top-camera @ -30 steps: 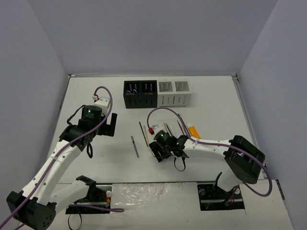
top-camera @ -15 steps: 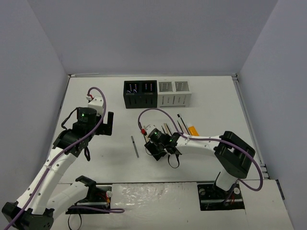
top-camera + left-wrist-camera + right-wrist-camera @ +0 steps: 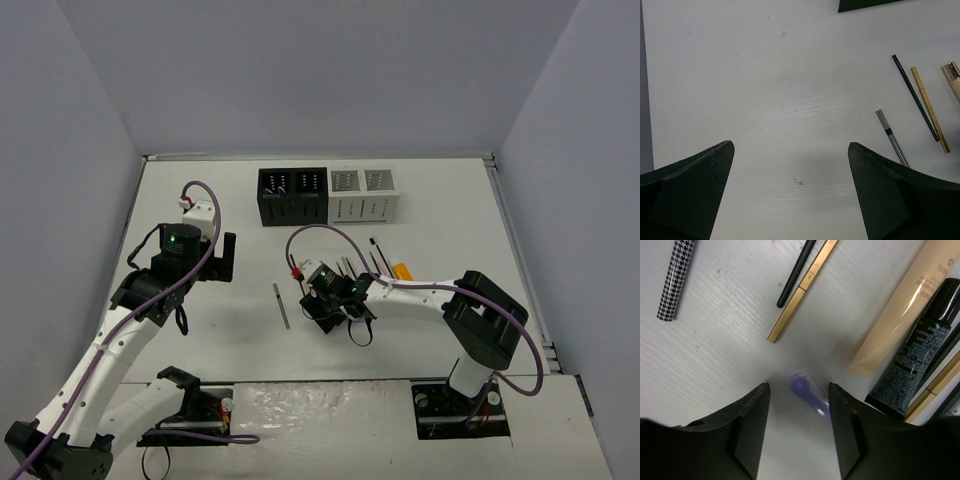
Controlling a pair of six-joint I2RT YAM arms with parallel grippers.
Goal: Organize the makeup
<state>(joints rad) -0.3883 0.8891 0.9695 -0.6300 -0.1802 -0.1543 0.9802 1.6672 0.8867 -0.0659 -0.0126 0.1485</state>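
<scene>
Right hand (image 3: 797, 388): released, fingers (image 3: 751, 432) astride rounded lilac tool (image 3: 807, 394) on matte white tabletop (image 3: 715, 352). Beside: houndstooth stick (image 3: 676, 277), slim gold pencil (image 3: 801, 289), flat glossy tan tube (image 3: 897, 312). Left hand (image 3: 790, 146): released.

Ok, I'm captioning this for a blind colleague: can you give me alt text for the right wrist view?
The right gripper, open, hangs over a white table with a lilac tool lying between its fingers. Beyond lie a houndstooth stick, a thin black pencil, a gold pencil, a flat tan tube and a small black tube.
</scene>
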